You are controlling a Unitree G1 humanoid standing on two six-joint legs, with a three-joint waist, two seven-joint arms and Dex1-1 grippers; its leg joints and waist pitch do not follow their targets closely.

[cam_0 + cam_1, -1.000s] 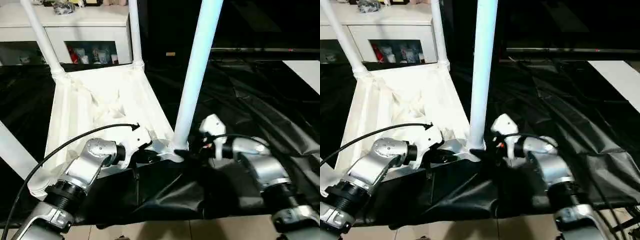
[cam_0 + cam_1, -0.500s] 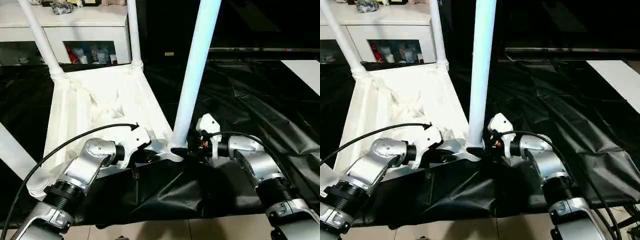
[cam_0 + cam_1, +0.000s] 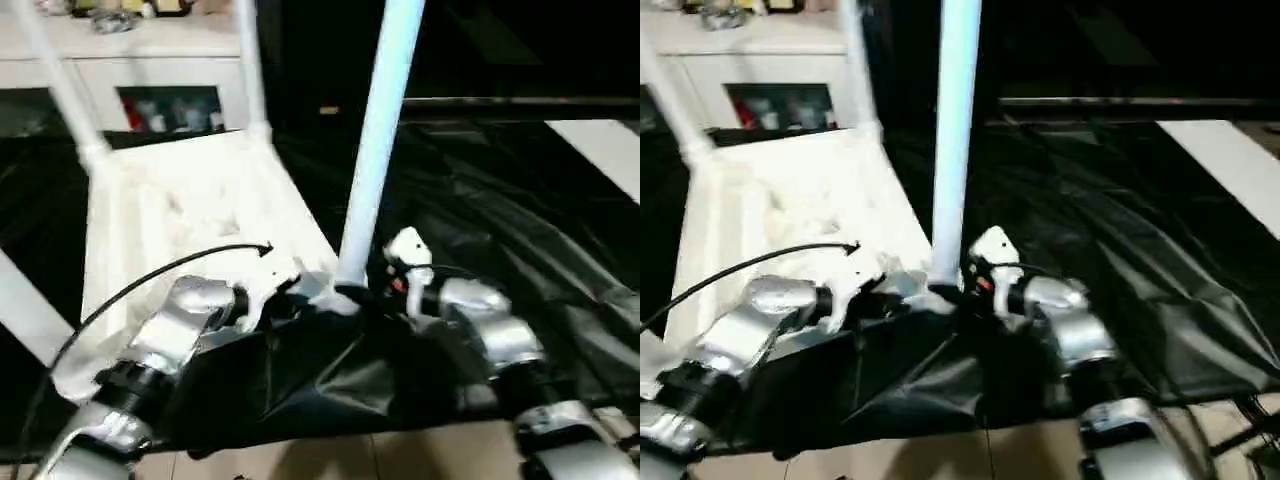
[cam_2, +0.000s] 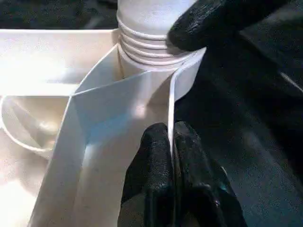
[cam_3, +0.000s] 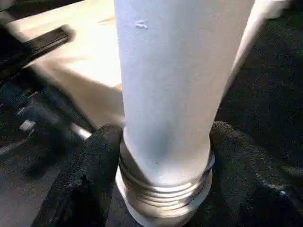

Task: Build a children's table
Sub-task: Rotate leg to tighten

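Note:
The white tabletop point(image 3: 190, 210) lies upside down on a black sheet, ribbed side up. A long white leg point(image 3: 375, 150) stands upright in its near right corner socket point(image 4: 151, 61). My left gripper point(image 4: 171, 142) is shut on the thin rim point(image 4: 170, 99) just beside that socket. My right gripper point(image 5: 165, 142) is closed around the leg's ringed base, with one black finger point(image 5: 102, 161) pressed to each side. One of its fingertips point(image 4: 208, 23) rests on the threaded collar. Two more legs point(image 3: 250, 70) rise from the far corners, and another leg point(image 3: 25, 310) slants across at the near left.
A white cabinet point(image 3: 130, 60) with glass doors stands behind the tabletop. The crumpled black sheet point(image 3: 520, 220) spreads out to the right. A pale board point(image 3: 600, 150) lies at the far right. Tiled floor point(image 3: 400, 455) runs along the near edge.
My right gripper has moved in to the leg's base and its fingers have closed around it. The left gripper stays on the rim. The camera has shifted.

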